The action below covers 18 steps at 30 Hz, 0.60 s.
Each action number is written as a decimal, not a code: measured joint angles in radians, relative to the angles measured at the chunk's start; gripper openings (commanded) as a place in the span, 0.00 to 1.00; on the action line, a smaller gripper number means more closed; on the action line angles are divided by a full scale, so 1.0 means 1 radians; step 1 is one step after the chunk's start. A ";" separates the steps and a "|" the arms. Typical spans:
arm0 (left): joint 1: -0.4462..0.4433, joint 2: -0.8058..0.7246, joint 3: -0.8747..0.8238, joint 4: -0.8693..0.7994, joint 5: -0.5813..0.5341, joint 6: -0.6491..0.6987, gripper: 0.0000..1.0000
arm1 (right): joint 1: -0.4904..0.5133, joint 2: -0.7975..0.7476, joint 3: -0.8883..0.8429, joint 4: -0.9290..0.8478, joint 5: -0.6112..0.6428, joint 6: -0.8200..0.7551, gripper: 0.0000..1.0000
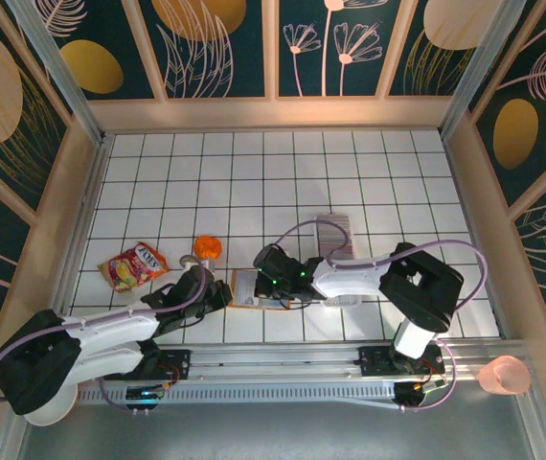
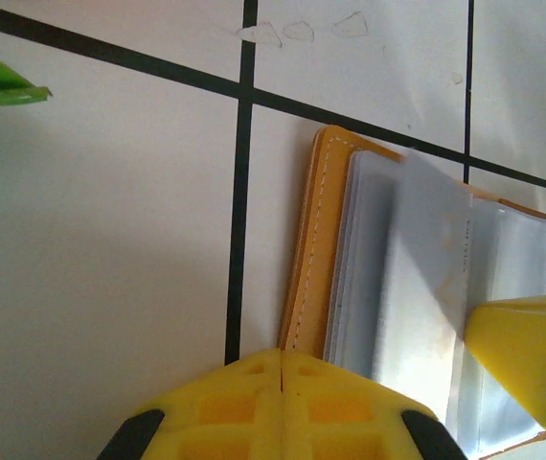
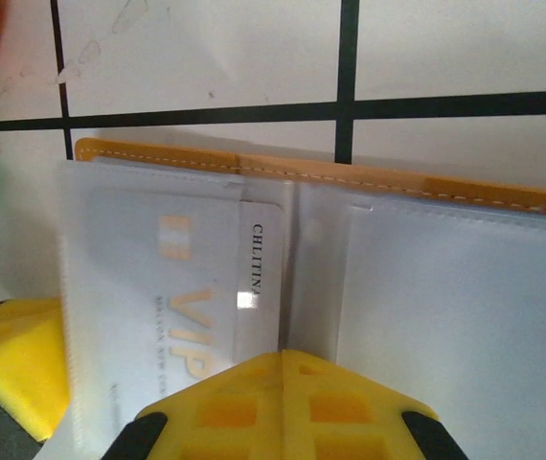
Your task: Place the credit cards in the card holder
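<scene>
Right wrist view gives what the top external one cannot: the card holder (image 3: pixel 445 307) lies open, and a grey "VIP" credit card (image 3: pixel 192 307) sits inside a clear sleeve on one half. The right gripper (image 3: pixel 283 369) has its jaws pressed together over that sleeve; whether they pinch it I cannot tell. The left gripper (image 2: pixel 281 369), jaws likewise together, sits at the holder's tan edge. From above, a clear tray (image 1: pixel 335 235) lies just beyond the holder and a snack packet (image 1: pixel 134 265) well to its left.

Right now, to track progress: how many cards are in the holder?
1 visible: a card lettered VIP, inside a clear sleeve of the open holder. Others may be hidden under further sleeves.
</scene>
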 measured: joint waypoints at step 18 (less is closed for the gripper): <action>0.000 -0.006 -0.006 0.002 0.000 -0.009 0.00 | 0.037 0.011 0.008 0.087 -0.006 0.016 0.00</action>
